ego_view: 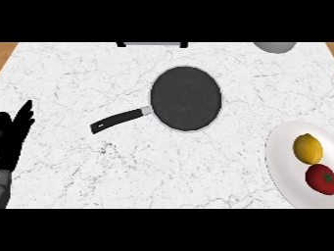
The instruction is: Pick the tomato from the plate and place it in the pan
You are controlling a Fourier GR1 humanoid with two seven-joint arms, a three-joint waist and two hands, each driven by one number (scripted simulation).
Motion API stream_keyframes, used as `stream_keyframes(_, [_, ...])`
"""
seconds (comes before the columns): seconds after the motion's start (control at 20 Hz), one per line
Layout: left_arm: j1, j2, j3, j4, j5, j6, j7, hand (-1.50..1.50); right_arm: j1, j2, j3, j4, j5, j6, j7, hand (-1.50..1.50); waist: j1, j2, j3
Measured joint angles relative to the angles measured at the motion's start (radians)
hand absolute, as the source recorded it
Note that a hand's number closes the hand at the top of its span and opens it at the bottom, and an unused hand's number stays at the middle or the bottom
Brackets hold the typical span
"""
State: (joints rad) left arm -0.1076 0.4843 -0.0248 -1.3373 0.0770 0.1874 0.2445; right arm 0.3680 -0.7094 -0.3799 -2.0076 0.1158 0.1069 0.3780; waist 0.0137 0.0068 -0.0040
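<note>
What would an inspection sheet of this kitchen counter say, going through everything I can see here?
Surface: white marble counter, wooden edges at both far corners.
Job's things: tomato on the white plate at the right edge; black pan at centre holds nothing, its handle pointing toward the left hand.
Clutter: lemon on the same plate, beside the tomato.
Hands: left hand open, resting at the left edge, fingers up; right hand not in view.
Cables: nothing seen.
Surroundings: grey rounded object and a dark frame at the far edge, both cut off.
</note>
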Motion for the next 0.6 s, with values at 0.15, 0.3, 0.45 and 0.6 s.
stream_keyframes(0.15, [-0.014,-0.008,-0.001,0.008,-0.007,0.001,0.006,0.00,-0.033,-0.065,0.050,-0.026,0.020,0.073,0.136,-1.50,0.000,-0.001,0.001])
stream_keyframes(0.3, [-0.019,-0.007,0.007,0.013,-0.006,-0.012,0.007,0.00,-0.095,-0.091,0.136,-0.027,0.058,0.120,0.258,-1.50,0.004,-0.002,0.002])
stream_keyframes(0.45, [-0.026,-0.022,0.008,0.039,-0.023,-0.006,-0.011,0.00,-0.167,-0.092,0.232,-0.003,0.090,0.165,0.349,-1.50,0.005,-0.002,0.002])
stream_keyframes(0.6, [-0.004,-0.028,0.017,0.015,-0.031,-0.006,-0.006,0.00,-0.209,-0.046,0.308,0.023,0.144,0.183,0.403,-1.50,0.000,-0.004,0.003])
